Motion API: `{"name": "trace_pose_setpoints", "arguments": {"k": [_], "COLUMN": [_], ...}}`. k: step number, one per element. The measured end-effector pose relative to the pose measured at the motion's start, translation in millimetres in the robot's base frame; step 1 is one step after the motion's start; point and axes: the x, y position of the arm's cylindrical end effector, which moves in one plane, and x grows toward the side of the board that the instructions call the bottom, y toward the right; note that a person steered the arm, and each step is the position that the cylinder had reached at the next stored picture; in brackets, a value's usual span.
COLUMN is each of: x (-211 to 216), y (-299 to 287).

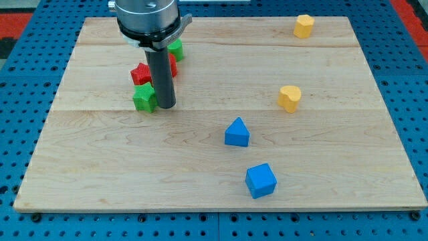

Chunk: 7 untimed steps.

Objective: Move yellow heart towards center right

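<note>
The yellow heart [289, 98] lies on the wooden board [334, 174], right of the middle. My tip [166, 106] stands far to its left, touching the right side of a green star block [144, 98]. A red block [142, 73] sits just above the green star. Another red block [172, 65] and a green block [175, 47] are partly hidden behind the rod.
A yellow hexagon block [303, 26] sits near the view's top right. A blue triangular block [237, 132] lies at the middle. A blue cube [260, 181] lies below it, toward the bottom. The board rests on a blue pegboard surface.
</note>
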Motion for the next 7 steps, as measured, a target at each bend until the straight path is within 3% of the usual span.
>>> {"name": "trace_pose_setpoints", "arguments": {"k": [2,3,4,7], "x": [7,7,-22,-28], "y": [7,70,102,108]}}
